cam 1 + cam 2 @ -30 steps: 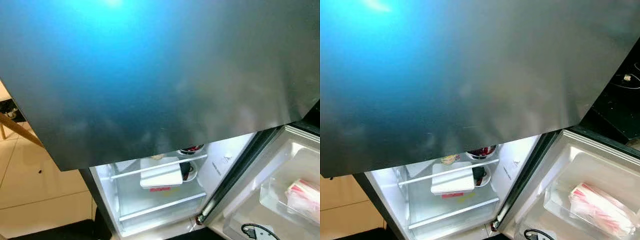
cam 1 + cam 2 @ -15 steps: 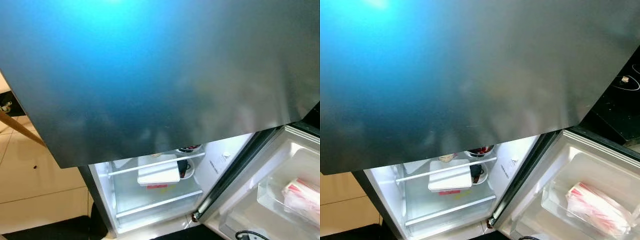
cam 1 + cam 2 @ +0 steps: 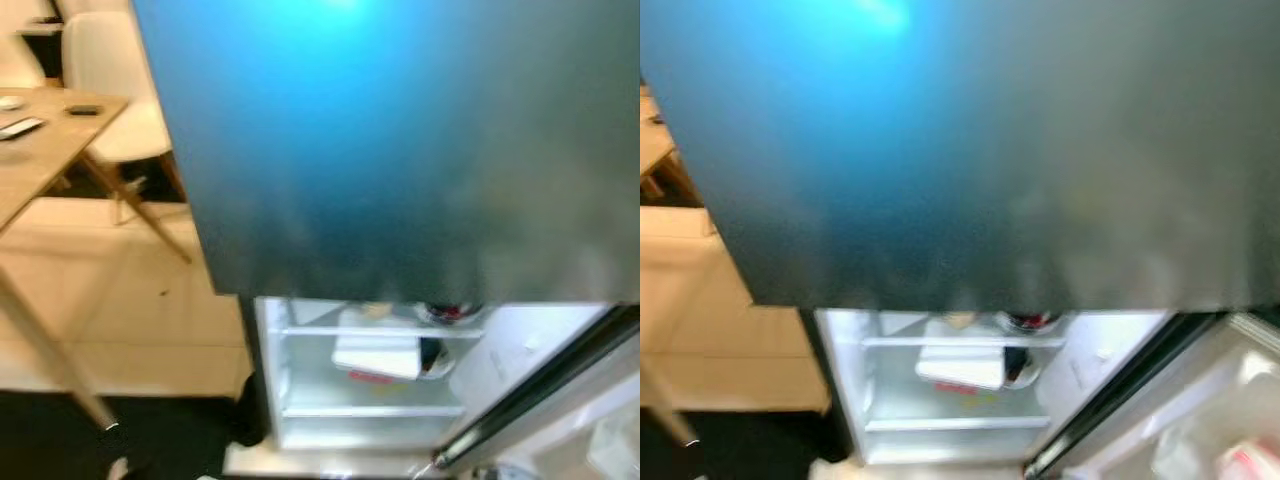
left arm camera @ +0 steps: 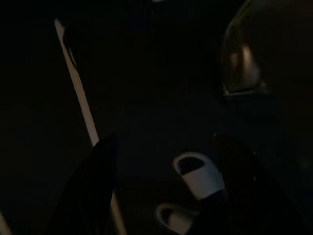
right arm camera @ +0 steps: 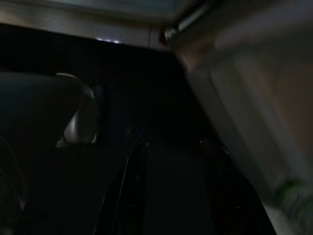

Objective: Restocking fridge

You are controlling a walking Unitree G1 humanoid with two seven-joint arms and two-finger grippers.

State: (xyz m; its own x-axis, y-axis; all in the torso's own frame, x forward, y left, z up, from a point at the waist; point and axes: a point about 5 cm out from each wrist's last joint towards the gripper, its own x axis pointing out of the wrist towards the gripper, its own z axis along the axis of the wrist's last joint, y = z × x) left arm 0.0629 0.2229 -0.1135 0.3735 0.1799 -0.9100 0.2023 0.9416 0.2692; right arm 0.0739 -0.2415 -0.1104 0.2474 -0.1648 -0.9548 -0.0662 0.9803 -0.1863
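Head views are blurred; at far left I've got a wooden table (image 3: 40,150) and a white chair (image 3: 110,90). Moving right, the fridge (image 3: 400,150) has its dark upper door shut, while its lit lower compartment holds a white container (image 3: 378,357) on a shelf, and the lower door (image 3: 540,400) stands open at right. Left gripper (image 4: 166,196) hangs spread over dark floor; right gripper (image 5: 171,196) hangs in shade, fingers parted.

Fridge (image 3: 420,150) stood with dark upper door shut, lower compartment (image 3: 370,400) open and lit. White flat container (image 3: 378,356) lay on glass shelf, dark bowl (image 3: 450,313) behind it. Lower door (image 3: 540,400) swung wide to right.
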